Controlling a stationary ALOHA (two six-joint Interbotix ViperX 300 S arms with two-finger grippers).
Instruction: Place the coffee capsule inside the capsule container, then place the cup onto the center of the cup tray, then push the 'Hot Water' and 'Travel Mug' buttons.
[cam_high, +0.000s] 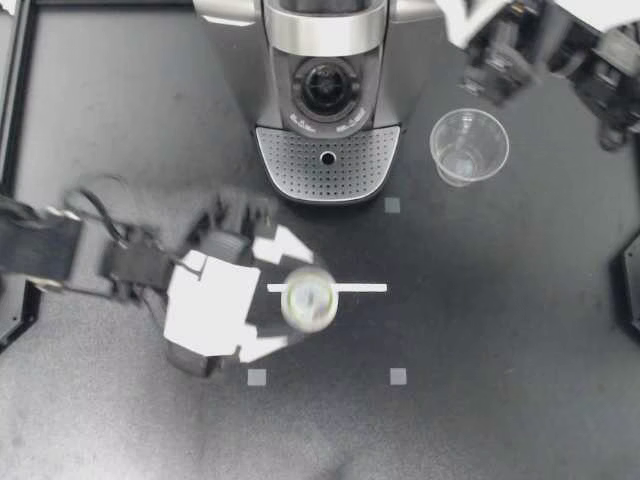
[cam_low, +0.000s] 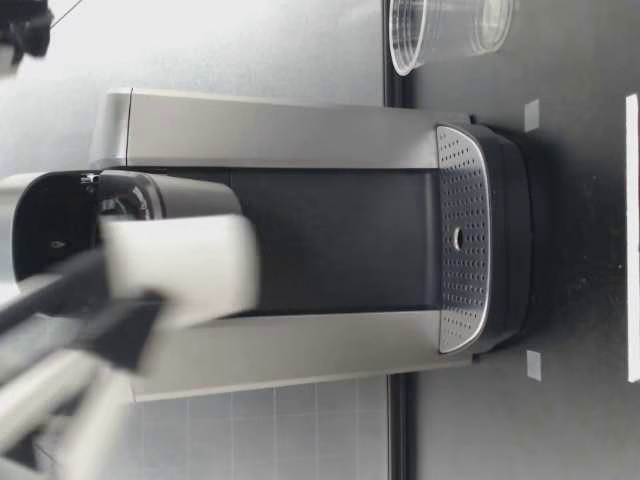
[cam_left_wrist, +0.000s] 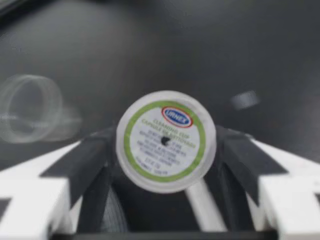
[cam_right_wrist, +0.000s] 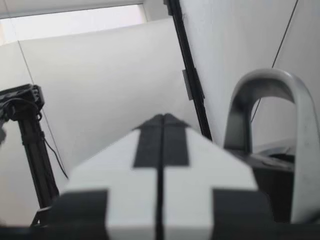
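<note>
From above, my left gripper (cam_high: 293, 297), on the arm at the left, is clamped on the coffee capsule (cam_high: 308, 298). It holds it over the white tape line (cam_high: 360, 288) on the near side of the coffee machine (cam_high: 330, 35), in front of the perforated cup tray (cam_high: 328, 165). The capsule container (cam_high: 325, 88) stands open. The clear cup (cam_high: 468, 146) stands upright on the table right of the tray, with my right gripper (cam_high: 492, 65) just beyond it at the far right. At table height, a blurred gripper is raised before the machine; I cannot tell which it is. From my left wrist, the capsule shows a round white lid with a green ring and a small dark hole at its middle, and my dark pads press its rim from both sides. From my right wrist, the two fingers are pressed flat together beside the machine's silver handle (cam_right_wrist: 270, 125).
</note>
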